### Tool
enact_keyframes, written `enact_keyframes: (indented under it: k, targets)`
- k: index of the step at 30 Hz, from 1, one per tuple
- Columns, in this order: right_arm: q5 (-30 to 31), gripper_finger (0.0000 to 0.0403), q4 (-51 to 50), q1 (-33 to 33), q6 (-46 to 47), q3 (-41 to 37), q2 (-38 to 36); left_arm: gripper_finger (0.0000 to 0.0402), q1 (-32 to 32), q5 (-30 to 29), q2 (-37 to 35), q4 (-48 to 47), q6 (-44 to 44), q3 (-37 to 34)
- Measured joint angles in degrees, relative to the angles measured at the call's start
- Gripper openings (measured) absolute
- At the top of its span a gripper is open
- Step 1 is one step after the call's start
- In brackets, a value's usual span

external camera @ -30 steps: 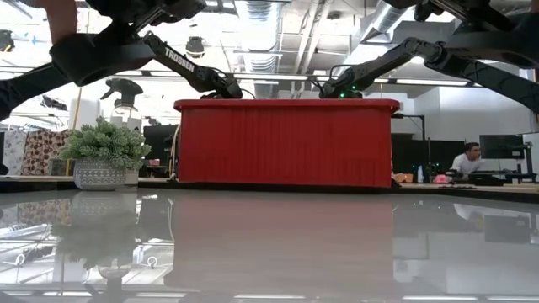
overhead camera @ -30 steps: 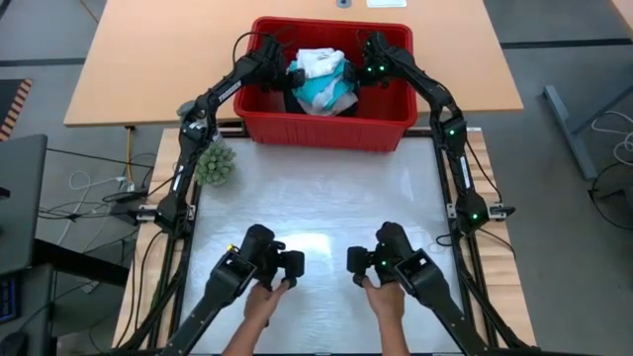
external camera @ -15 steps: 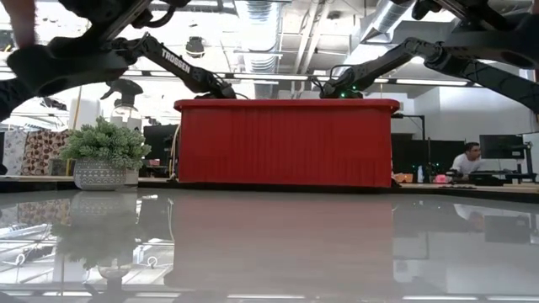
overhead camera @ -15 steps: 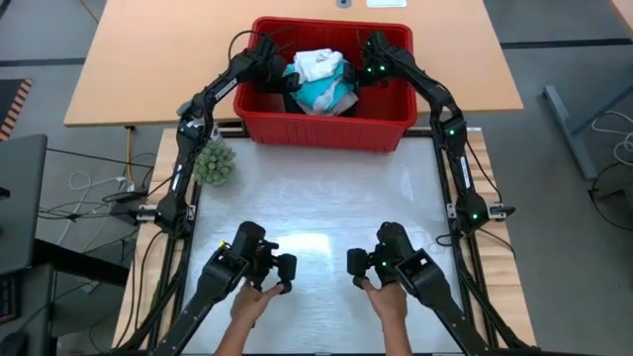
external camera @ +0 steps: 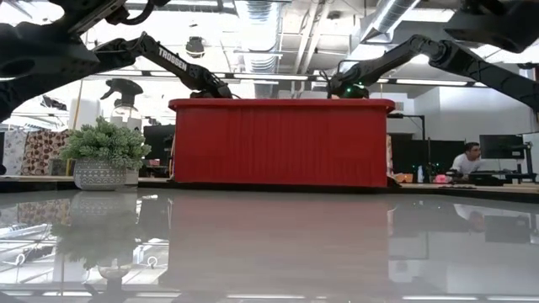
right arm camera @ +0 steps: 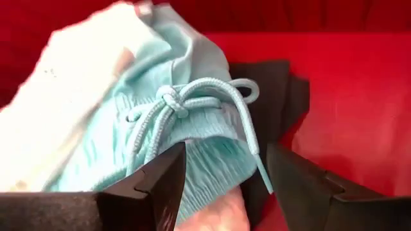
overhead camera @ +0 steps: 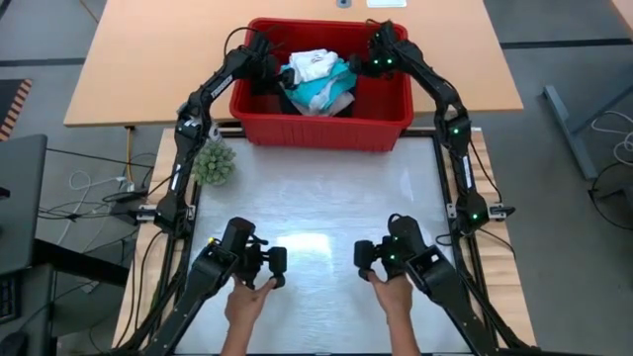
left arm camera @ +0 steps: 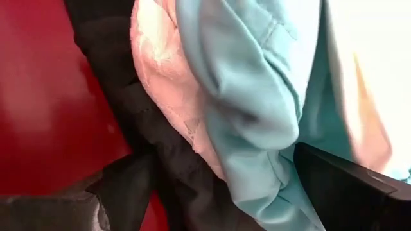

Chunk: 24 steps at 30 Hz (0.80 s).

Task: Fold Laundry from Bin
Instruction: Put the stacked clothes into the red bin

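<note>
The red bin (overhead camera: pixel 326 131) stands at the table's far edge; in the low view its front wall (external camera: pixel 282 143) hides what is inside. In it lies a pile of laundry: a white lacy piece (overhead camera: pixel 315 63) on top, a teal garment (overhead camera: pixel 321 91) with a drawstring (right arm camera: pixel 192 102), and black cloth (left arm camera: pixel 138 109) underneath. My left gripper (overhead camera: pixel 269 67) is open at the pile's left side, with teal and lacy cloth (left arm camera: pixel 173 102) between its fingers. My right gripper (overhead camera: pixel 364 67) is open at the pile's right side, its fingers on either side of the teal waistband (right arm camera: pixel 212 154). My left gripper is open and pushed into the pile from the bin's left side. A fold of the teal garment (left arm camera: pixel 270 173) lies against the inner side of one finger (left arm camera: pixel 347 186); black cloth lies behind the other finger. My right gripper: I cannot tell whether its open fingers touch the teal waistband between them.
A small green plant (overhead camera: pixel 215 163) stands at the table's left, near the bin's corner. A person's hands (overhead camera: pixel 247 297) (overhead camera: pixel 394 292) hold a second pair of arms at the near edge. The white table top (overhead camera: pixel 316 208) lies between them and the bin.
The right gripper has gone a little toward the table's far edge inside the bin, the left one a little to the left. The pile has shifted slightly. The person's hands have moved slightly apart.
</note>
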Motion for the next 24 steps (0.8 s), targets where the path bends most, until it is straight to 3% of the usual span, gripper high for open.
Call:
enact_keyframes:
  k: [4, 10, 24]
  targets:
    - [-0.6, 0.0242, 1.2, -0.2, 0.3, 0.0, -0.4, 0.0348, 0.1, 0.4, 0.0, -0.2, -0.3, 0.0]
    - [-2.4, 0.0242, 2.4, -0.2, 0.5, 0.0, -1.5, 0.0348, 0.6, 5.3, -0.5, 2.1, -6.3, 0.0]
    - [-2.5, 0.0229, 0.7, -0.7, -2.0, 0.0, -2.3, 0.0348, 1.6, 8.9, -1.2, 8.2, -18.1, 0.1]
